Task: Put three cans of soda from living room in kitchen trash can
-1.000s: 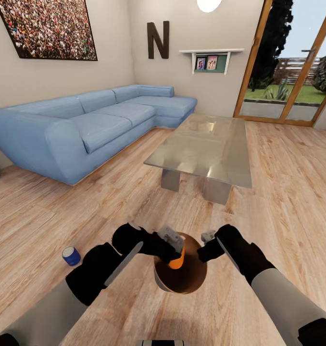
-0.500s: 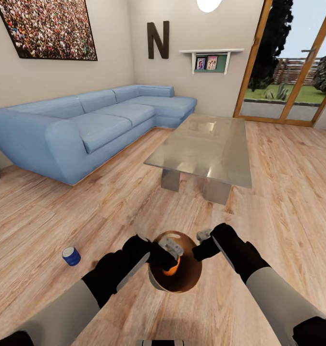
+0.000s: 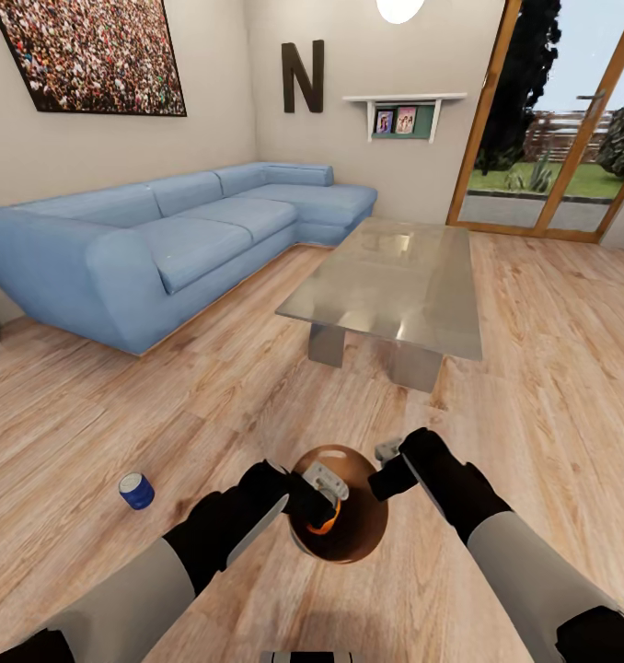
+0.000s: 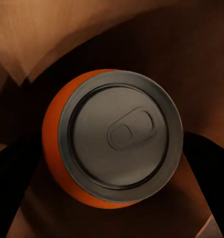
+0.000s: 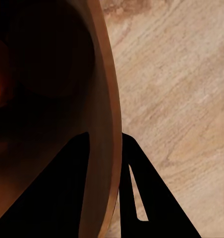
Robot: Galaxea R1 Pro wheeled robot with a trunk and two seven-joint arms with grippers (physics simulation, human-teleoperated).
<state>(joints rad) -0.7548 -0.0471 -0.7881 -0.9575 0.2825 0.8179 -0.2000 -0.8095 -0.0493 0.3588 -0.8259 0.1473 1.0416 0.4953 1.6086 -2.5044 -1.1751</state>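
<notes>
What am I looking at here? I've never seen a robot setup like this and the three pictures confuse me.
These are simulator renders from a two-armed robot. The wide picture comes from its head camera, looking down over both light-grey arms in a living room with a blue sofa and glass coffee table. The right gripper clamps the rim of a small trash can, carrying it above the wood floor. The left gripper lowers an orange soda can into it; the left wrist camera looks straight down on the can's grey top. The right wrist camera shows the bin's rim between its fingers. A blue soda can stands on the floor.
</notes>
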